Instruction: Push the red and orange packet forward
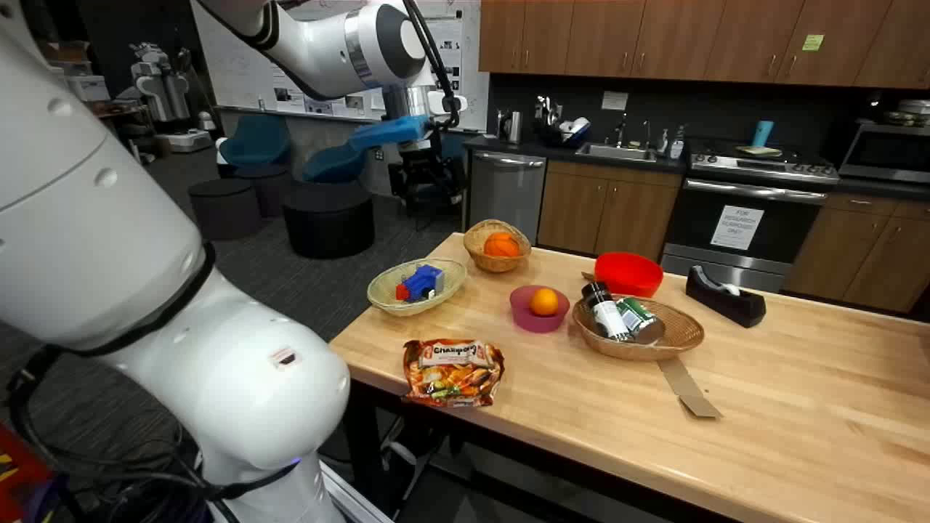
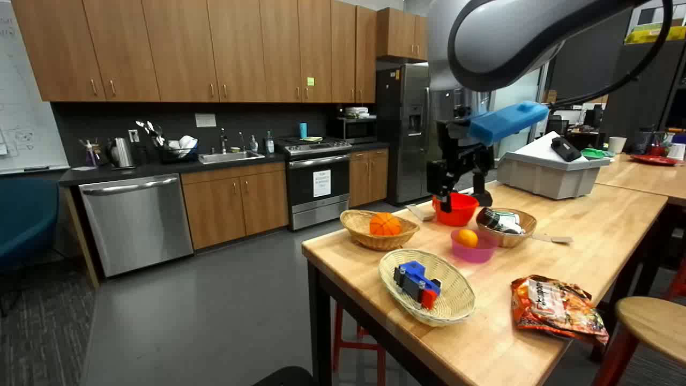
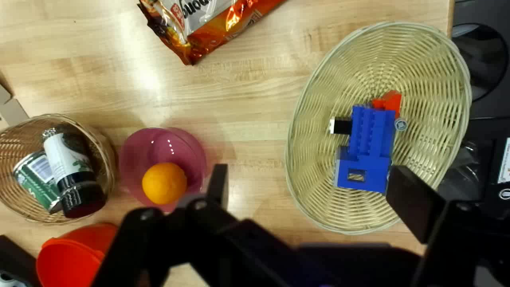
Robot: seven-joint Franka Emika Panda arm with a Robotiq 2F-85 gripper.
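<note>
The red and orange packet point(image 1: 454, 374) lies flat on the wooden table point(image 1: 785, 428), at the edge nearest that camera. In an exterior view the packet point(image 2: 557, 308) lies beside the pale basket, with one corner reaching the table edge. In the wrist view only part of the packet point(image 3: 223, 24) shows, cut off by the top of the picture. My gripper point(image 3: 308, 170) is open and empty. It hangs in the air above the table, well apart from the packet, as both exterior views show the gripper point(image 1: 430, 185) point(image 2: 465, 195).
A pale basket point(image 3: 314, 119) with a blue toy stands below the gripper. A pink bowl point(image 1: 523, 319) holds an orange. A basket point(image 1: 683, 330) holds a jar and a can. A red bowl point(image 1: 628, 274), a ball basket point(image 1: 479, 254) and a tape dispenser point(image 1: 726, 298) stand farther back.
</note>
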